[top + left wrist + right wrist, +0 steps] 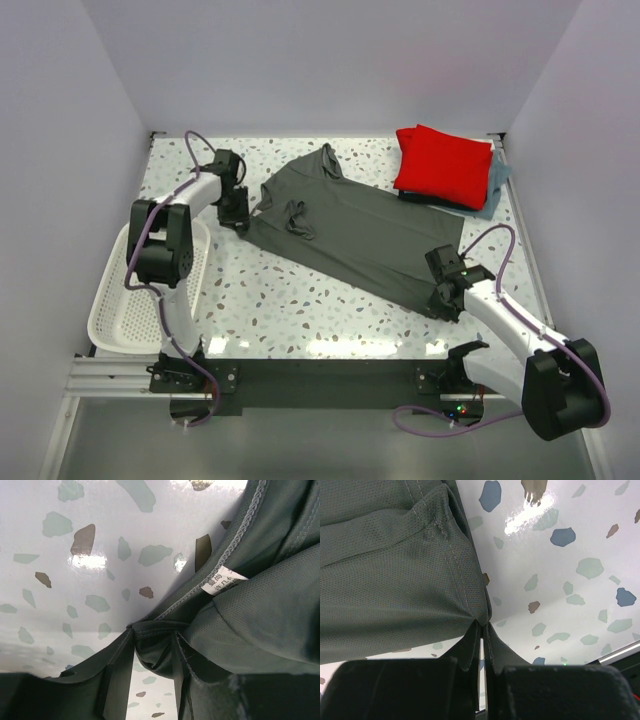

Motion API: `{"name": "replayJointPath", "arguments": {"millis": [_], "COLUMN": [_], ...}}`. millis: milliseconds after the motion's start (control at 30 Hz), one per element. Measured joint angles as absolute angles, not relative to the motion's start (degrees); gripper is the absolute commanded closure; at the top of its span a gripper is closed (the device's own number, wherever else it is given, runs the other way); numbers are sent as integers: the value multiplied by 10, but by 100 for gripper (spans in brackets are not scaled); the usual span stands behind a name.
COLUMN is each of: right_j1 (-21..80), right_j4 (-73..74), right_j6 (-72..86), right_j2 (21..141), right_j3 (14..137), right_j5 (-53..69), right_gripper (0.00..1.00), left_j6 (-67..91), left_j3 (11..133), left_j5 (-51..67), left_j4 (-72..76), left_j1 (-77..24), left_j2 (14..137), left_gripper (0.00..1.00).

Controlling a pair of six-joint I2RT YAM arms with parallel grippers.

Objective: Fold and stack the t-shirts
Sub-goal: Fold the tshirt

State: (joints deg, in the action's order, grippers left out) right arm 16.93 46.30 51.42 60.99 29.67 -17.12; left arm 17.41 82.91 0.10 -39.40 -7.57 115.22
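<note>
The large dark grey t-shirt [350, 225] lies spread across the middle of the speckled table. My left gripper [237, 213] is closing on its left corner; the left wrist view shows the bunched hem [155, 650] between the fingers, with a white label [222, 580] close by. My right gripper [447, 297] is shut on the shirt's near right corner; the right wrist view shows the hem [470, 600] clamped at the fingertips. A folded bright red t-shirt [440, 165] rests on a folded light blue-grey t-shirt [497, 180] at the far right corner.
A white mesh basket [130, 300] stands at the table's left front, next to the left arm. White walls close the table on three sides. A dark folded layer [425, 200] shows under the red shirt.
</note>
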Motion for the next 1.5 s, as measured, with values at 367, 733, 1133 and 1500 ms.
{"name": "replayJointPath", "arguments": {"millis": [367, 733, 1133, 1500], "right_j1": [169, 169, 169, 169], "right_j4": [463, 478, 484, 510], "right_j6": [515, 533, 540, 542], "right_j2": [610, 635, 635, 626], "right_j3": [297, 309, 310, 326], "right_j5": [-173, -187, -191, -213], "right_gripper": [100, 100, 100, 39], "left_j6": [174, 185, 189, 189], "left_j3": [823, 802, 799, 816], "left_j5": [1, -1, 6, 13], "left_j4": [-392, -388, -387, -388], "left_j1": [-74, -51, -47, -56], "left_j2": [1153, 1135, 1133, 1100], "left_gripper": [100, 100, 71, 42]}}
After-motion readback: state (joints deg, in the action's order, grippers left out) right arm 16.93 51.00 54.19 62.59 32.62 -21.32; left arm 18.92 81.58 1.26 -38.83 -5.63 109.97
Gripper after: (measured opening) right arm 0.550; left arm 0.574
